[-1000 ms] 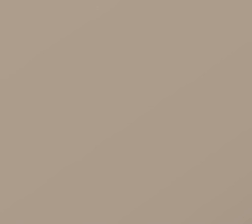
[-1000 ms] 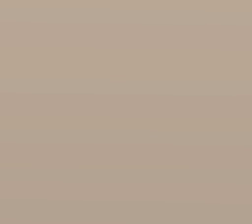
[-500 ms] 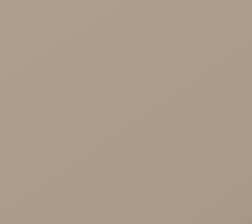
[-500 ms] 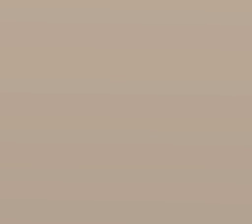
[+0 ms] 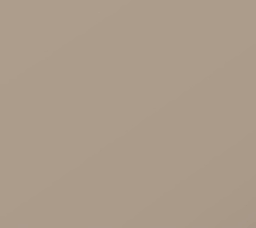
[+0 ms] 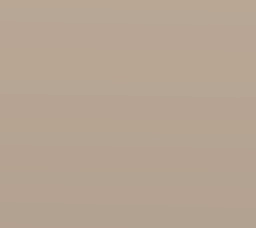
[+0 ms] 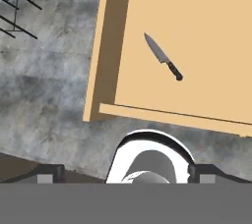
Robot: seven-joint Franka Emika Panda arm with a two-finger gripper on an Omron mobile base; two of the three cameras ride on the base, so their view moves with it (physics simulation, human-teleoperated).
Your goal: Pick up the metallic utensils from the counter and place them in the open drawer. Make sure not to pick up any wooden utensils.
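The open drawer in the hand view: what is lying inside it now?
Inside the open drawer, one knife with a black handle lies flat on the light-wood bottom. The drawer's right part runs beyond the picture edge, so what lies there cannot be seen.

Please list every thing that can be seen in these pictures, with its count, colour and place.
knife: one, grey blade and black handle, lying flat on the drawer bottom, touching no wall.
drawer: one, light wood, open, in the upper right of the hand view.
floor: one, mottled grey, beside and below the drawer.
thin dark rods: a few, black, upper left corner; what they are I cannot tell.
base views: plain tan surface, nothing distinct.
gripper: one, dark tips wide apart, open, holding nothing, bottom edge.
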